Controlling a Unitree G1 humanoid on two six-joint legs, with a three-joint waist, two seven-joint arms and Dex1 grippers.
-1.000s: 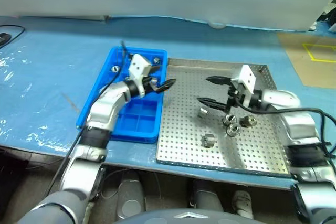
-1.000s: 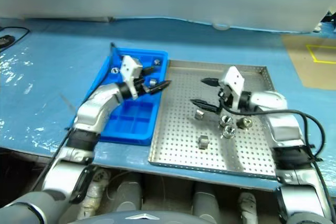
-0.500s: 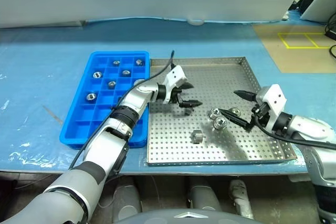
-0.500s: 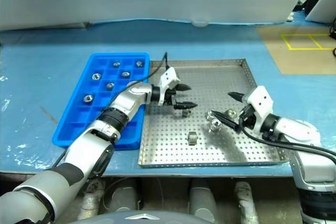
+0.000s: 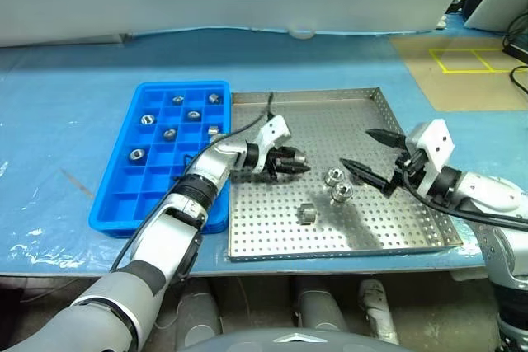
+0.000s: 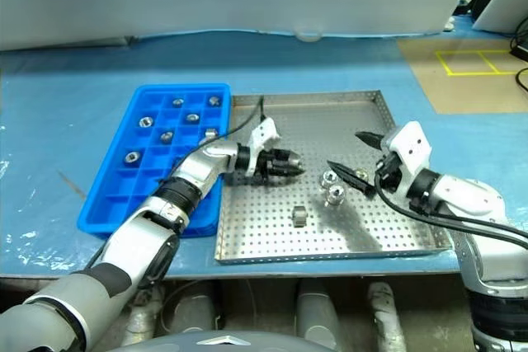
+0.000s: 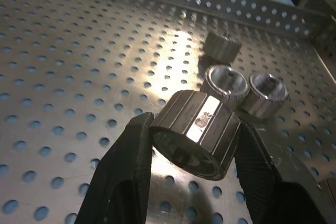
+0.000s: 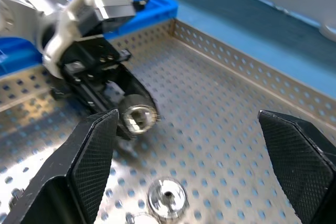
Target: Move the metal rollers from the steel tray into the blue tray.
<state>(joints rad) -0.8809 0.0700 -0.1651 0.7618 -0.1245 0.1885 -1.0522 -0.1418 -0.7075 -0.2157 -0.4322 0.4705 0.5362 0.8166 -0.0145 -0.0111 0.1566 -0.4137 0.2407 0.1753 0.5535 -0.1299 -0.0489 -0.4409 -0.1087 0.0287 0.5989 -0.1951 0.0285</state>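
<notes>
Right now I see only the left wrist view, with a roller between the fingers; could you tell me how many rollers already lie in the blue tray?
Observer: I count seven rollers in the blue tray.
Operator: Thank you. Where is the right hand?
Observer: The right hand is open above the steel tray, beside two loose rollers.
Operator: Is the blue tray near my held roller?
Observer: Yes, the held roller is over the steel tray, just right of the blue tray.
</notes>
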